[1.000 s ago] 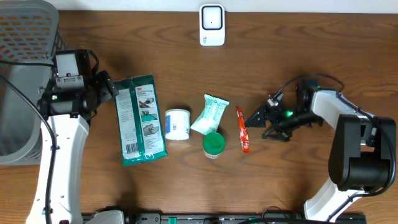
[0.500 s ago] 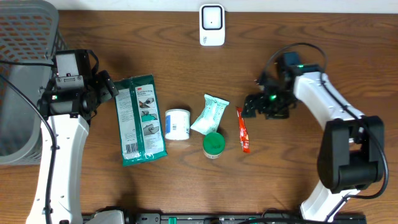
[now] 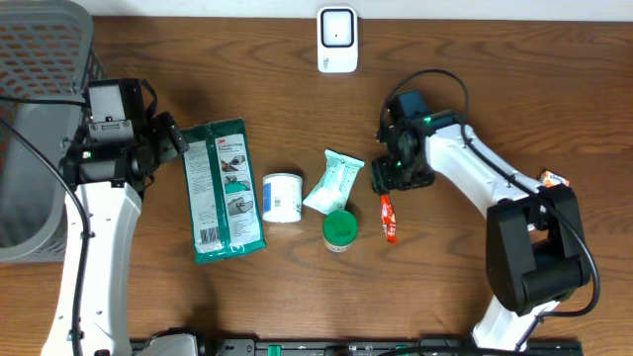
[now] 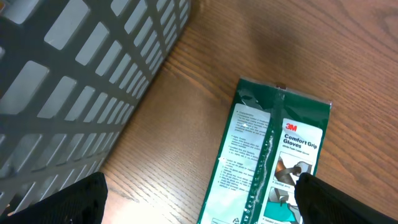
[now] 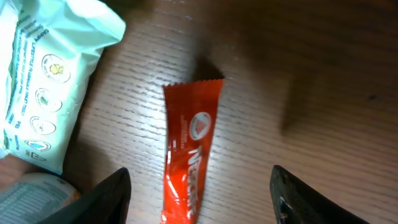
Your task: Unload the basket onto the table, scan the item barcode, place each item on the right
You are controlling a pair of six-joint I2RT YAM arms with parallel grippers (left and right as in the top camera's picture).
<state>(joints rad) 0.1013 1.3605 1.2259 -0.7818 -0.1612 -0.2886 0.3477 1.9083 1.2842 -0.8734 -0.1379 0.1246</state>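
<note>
A red sachet (image 3: 390,220) lies flat on the wooden table right of centre. Its top end is under my right gripper (image 3: 388,181). In the right wrist view the sachet (image 5: 186,162) runs lengthwise between the two dark fingers (image 5: 106,199). My right gripper (image 5: 202,202) is open, with table showing on both sides of the sachet. The white scanner (image 3: 337,40) stands at the far edge, in the middle. My left gripper (image 3: 170,138) is open above the upper left corner of a green glove pack (image 3: 224,190). Nothing is between the left gripper's (image 4: 202,202) fingers.
A white tub (image 3: 282,197), a mint wipes pack (image 3: 334,182) and a green-capped jar (image 3: 339,229) lie just left of the sachet. A grey mesh basket (image 3: 40,59) fills the far left corner. A small orange item (image 3: 552,179) shows by the right arm's elbow.
My right arm has swung left and toward the back, from beside the sachet's right side to over its top end. The left arm has not moved.
</note>
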